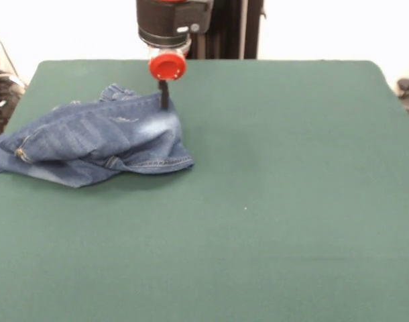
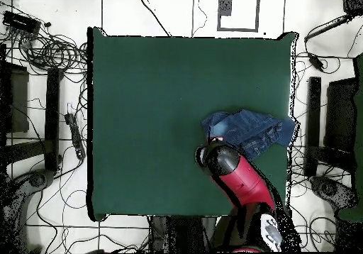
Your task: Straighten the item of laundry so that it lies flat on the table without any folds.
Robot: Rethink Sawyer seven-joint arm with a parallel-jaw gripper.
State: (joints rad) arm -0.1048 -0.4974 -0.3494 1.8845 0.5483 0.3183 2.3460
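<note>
Jeans: blue denim, bunched in a heap, layers folded over one another; orange-tan stitched hem seen along the near edge.
Jeans position, front view: around 9 to 10 o'clock on the table, one end reaching the table's side edge.
Jeans position, overhead view: around 3 o'clock, close to the table's edge there; heap partly hidden under the arm.
Table: dark green cloth; most of it left uncovered by the garment.
Gripper: lowered at the far upper corner of the heap, about 1 o'clock of the jeans in the front view; dark tip seen at the denim, touching or just beside it.
Gripper opening: cannot be told; the fingers read as one dark stub, and a grasp on the cloth is not confirmed.
Red disc: seen on the wrist just above the tip.
Done so far: judged little; no leg laid out, the waist and legs not told apart in the pile.
Left to do: judged nearly all; folds to be pulled open, legs drawn out toward the table's middle, denim laid flat.
Risk: judged that denim near the edge may be dragged off the table if pulled outward.
</note>
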